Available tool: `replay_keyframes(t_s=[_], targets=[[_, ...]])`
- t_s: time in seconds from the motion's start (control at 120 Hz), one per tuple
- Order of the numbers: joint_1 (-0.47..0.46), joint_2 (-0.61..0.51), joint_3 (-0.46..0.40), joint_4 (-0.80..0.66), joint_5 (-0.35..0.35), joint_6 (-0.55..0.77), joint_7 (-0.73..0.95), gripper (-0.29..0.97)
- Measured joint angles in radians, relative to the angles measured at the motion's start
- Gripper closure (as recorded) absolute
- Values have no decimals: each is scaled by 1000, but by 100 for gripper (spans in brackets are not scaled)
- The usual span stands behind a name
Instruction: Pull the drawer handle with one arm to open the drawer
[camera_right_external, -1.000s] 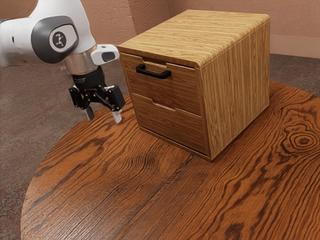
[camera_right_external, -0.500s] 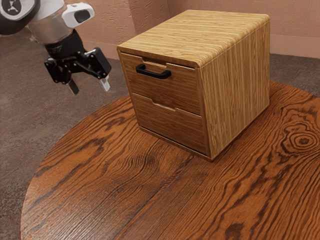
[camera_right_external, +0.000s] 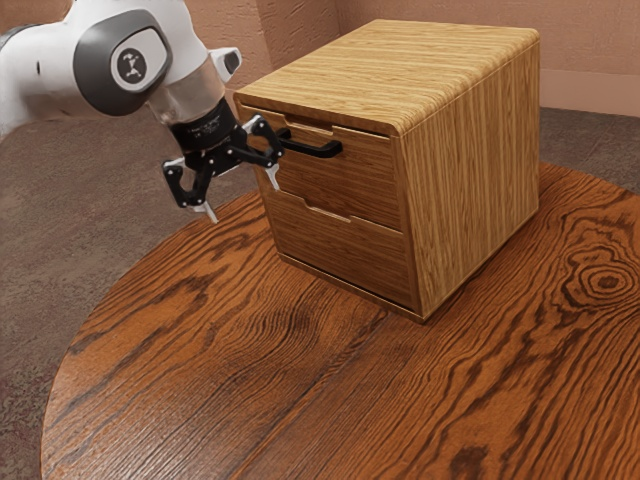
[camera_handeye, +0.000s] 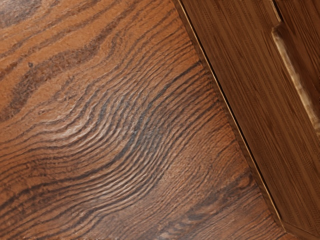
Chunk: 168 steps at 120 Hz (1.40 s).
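The black handle (camera_right_external: 310, 147) sits on the top drawer (camera_right_external: 345, 190) of the cabinet (camera_right_external: 460, 170) front. It is a rigid bar, probably smooth, best taken at its middle. The gripper (camera_right_external: 242, 196) hangs spread wide and empty just off the cabinet's front corner. The drawer looks shut and should slide stiffly.

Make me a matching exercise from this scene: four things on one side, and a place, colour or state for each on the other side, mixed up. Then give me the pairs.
Things
1. drawer handle
2. gripper
3. table
4. cabinet

Descriptions
A. open, holding nothing
B. light wood, two drawers
C. dark reddish wood
D. on the front of the upper drawer

Pairs: 1-D, 2-A, 3-C, 4-B
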Motion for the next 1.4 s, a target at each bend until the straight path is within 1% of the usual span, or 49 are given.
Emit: replay_keyframes(t_s=[0.167,0.333,0.45,0.558,0.9,1.242,1.4], targets=[[6,2,0,7,0,37,-149,0],[3,-3,1,11,-2,105,-264,0],[-6,-51,3,0,-4,134,-327,0],[-11,-101,4,-56,-5,160,-376,0],[1,-88,-4,-66,-2,247,-485,0],[-108,-84,1,-69,6,278,-550,0],[-123,-83,2,-69,9,282,-567,0]])
